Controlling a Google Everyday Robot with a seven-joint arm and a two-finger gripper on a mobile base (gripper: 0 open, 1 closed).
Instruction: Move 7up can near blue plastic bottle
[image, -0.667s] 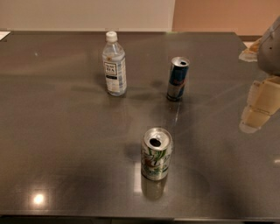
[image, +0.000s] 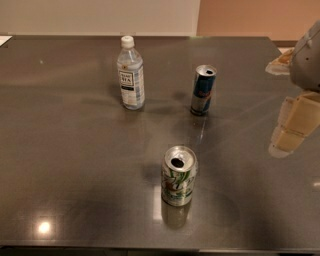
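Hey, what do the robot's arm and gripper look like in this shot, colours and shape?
The gripper, at the right edge over the table, is blocky and cream-coloured, built of squarish segments. Above it sits a rounded pale grey housing. No cables or markings show.

1. Three upright containers are set on the table (image: 60, 165), all well apart from one another.
2. The blue plastic bottle (image: 131, 75) is placed toward the far edge, left of the table's middle.
3. A slim can (image: 203, 90) is placed to the right of the bottle and slightly nearer the camera, with a gap left between them.
4. The 7up can (image: 179, 176) is placed toward the near edge, in front of that gap and nearer in line to the slim can.
5. The gripper (image: 295, 127) is held at the right edge of the view, over the table, to the right of both cans and well apart from them.
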